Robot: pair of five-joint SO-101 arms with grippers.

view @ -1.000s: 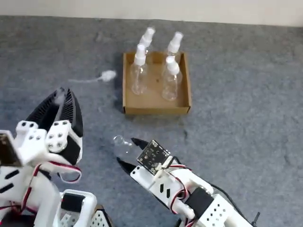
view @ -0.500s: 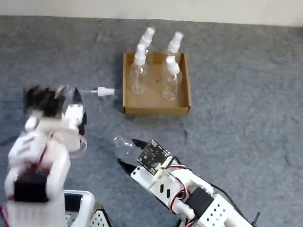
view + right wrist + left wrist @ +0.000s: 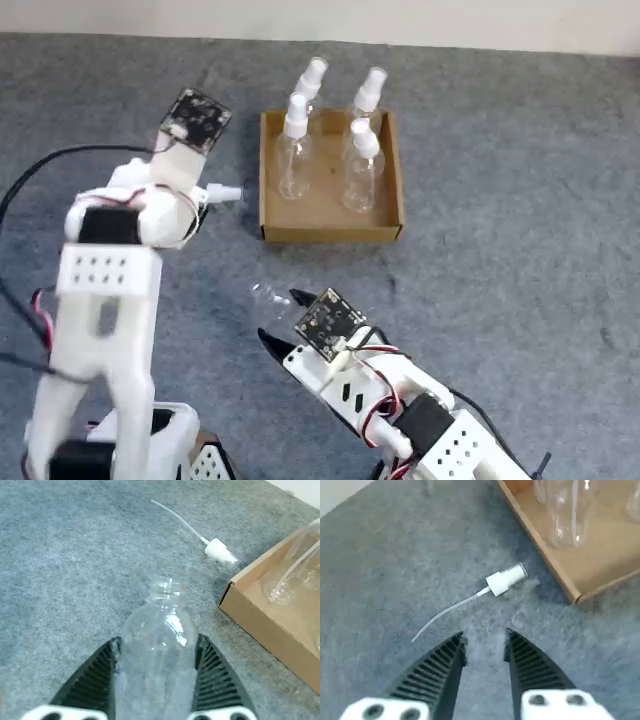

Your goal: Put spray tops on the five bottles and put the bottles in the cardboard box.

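Gripping the one uncapped bottle (image 3: 159,625) round its body, the right end effector (image 3: 157,647) points the open neck toward the spray top (image 3: 505,578), presumably ready for fitting. The left end effector (image 3: 484,639) hovers near that top, fingers narrowly parted, holding nothing. The top lies on the table (image 3: 520,250) just beside the cardboard box (image 3: 330,235), where four capped bottles (image 3: 292,155) sit.

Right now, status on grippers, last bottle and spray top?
Left gripper open, just short of the loose spray top beside the cardboard box. Right gripper shut on the uncapped bottle. Four capped bottles in the box. Nothing in the way.
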